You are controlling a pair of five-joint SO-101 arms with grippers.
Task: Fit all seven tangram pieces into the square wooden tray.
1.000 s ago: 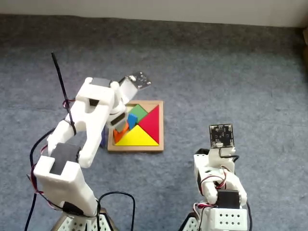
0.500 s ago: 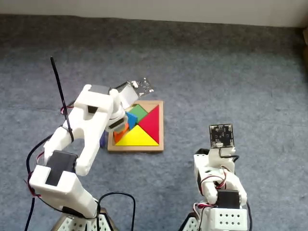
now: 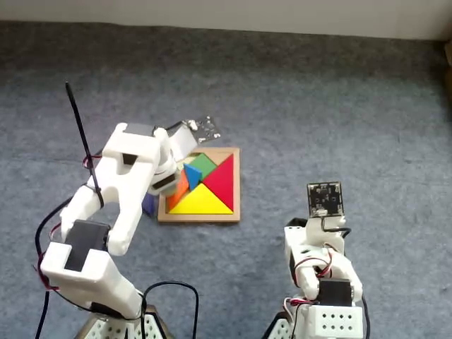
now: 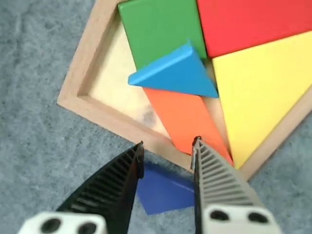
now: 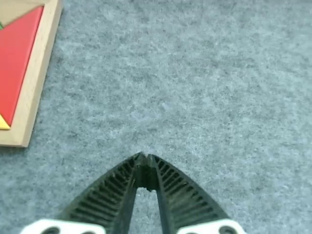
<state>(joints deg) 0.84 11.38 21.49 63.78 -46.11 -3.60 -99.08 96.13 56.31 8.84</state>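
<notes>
Tray [image 3: 236, 185] lies square to the arms on the desk's grey mat [image 3: 339, 120], with the red triangle [image 3: 222, 176], yellow triangle [image 3: 200, 201] and green piece [image 3: 203, 164] flat inside. The orange parallelogram [image 4: 187, 122] runs its long axis along the yellow triangle's edge toward the near-left corner. The light blue triangle [image 4: 178, 73] sits tilted across its far end. A dark blue piece [image 4: 163, 191] lies on the mat just outside the rim. The left arm stretches forward, with the left pincer [image 4: 166, 148] aimed down above that rim, partly apart and holding nothing. The right arm is folded near its base, its right pincer [image 5: 146, 158] closed over the mat.

Left arm [image 3: 131, 173] hides part of tray [image 3: 201, 217] and dark blue piece [image 3: 149, 205].
</notes>
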